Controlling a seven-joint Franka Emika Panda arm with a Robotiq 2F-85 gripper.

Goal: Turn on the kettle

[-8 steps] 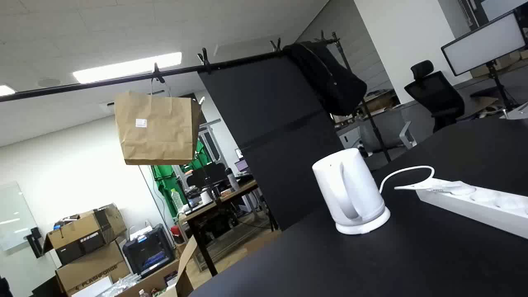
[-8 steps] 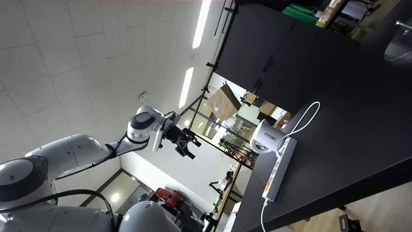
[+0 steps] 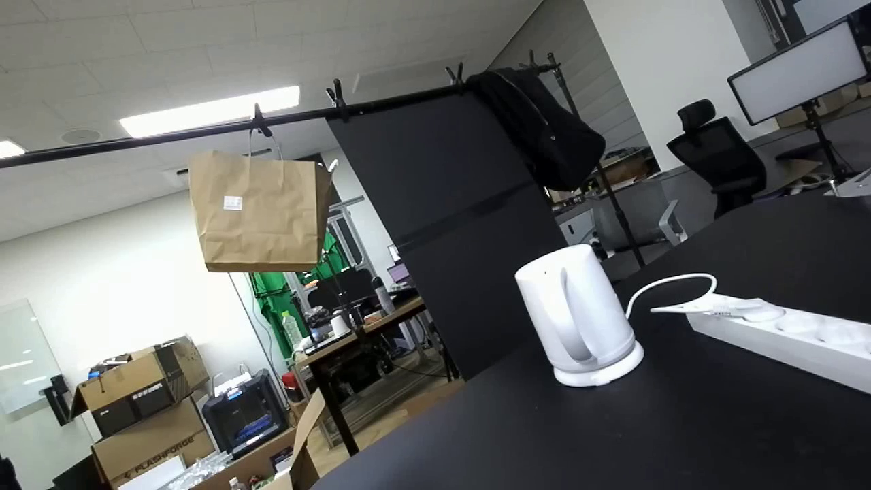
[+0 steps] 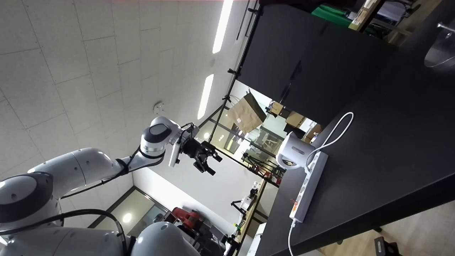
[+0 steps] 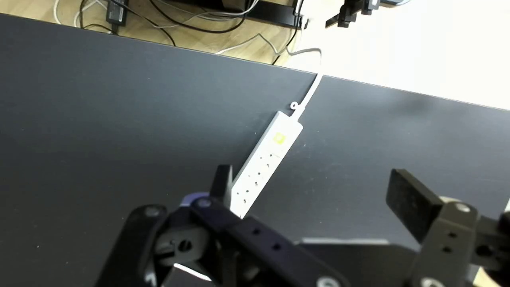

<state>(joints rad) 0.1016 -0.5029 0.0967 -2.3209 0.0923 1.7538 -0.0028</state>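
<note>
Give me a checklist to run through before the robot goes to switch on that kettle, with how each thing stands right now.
1. White electric kettle upright on its round base: ok.
2. White plug in the power strip: ok.
3. Power strip switched on: cannot tell; its yellow patch might be a lit switch.
4. Gripper open and holding nothing: ok.
5. Gripper at the kettle: not ok; it hangs apart from it.
6. Kettle filled: cannot tell; its inside does not show.
</note>
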